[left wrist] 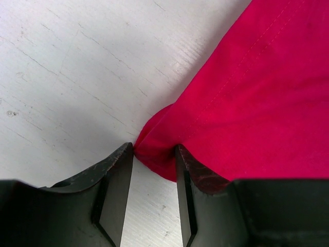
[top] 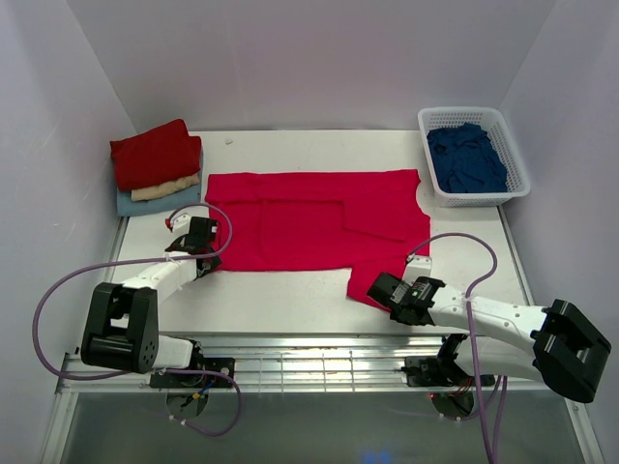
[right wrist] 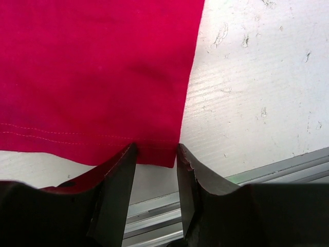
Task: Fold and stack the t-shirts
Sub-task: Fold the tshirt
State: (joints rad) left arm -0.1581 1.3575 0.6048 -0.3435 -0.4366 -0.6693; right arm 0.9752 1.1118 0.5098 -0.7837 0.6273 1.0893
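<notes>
**Inventory**
- One bright crimson-red short-sleeved cloth t-shirt (top: pixel 290 222) is spread flat at the centre of the table, with one sleeve folded in over the body.
- One stack of three folded t-shirts sits at the rear left corner: a dark red t-shirt (top: pixel 155 153) on top, a cream t-shirt (top: pixel 166 188) in the middle, and a pale blue t-shirt (top: pixel 129 202) at the bottom.
- One white plastic lattice basket (top: pixel 515 155) sits at the rear right and holds crumpled navy cloth (top: pixel 467 160). The number of garments in it cannot be determined.
- There are two arms, each trailing one purple cable (top: pixel 58 290).

**Left gripper** (left wrist: pixel 154 154)
It is positioned at the crimson shirt's near left corner. The jaws stand a narrow gap apart. The corner is bunched into a small fold between them and touches both fingertips (left wrist: pixel 117 175). Whether the cloth is actually clamped cannot be determined.

**Right gripper** (right wrist: pixel 157 154)
It is positioned at the shirt's near right corner. The jaws show a similar narrow gap. The stitched hem lies flat between them, with one finger over the cloth and the other over bare table just beside the edge. No cloth is lifted or pinched.

**Surface and enclosure**
- The white table top (top: pixel 290 300) is scuffed and scratched.
- A metal rail frame (top: pixel 319 362) runs along its near edge.
- Plain pale walls (top: pixel 290 58) close the rear and both sides.
</notes>
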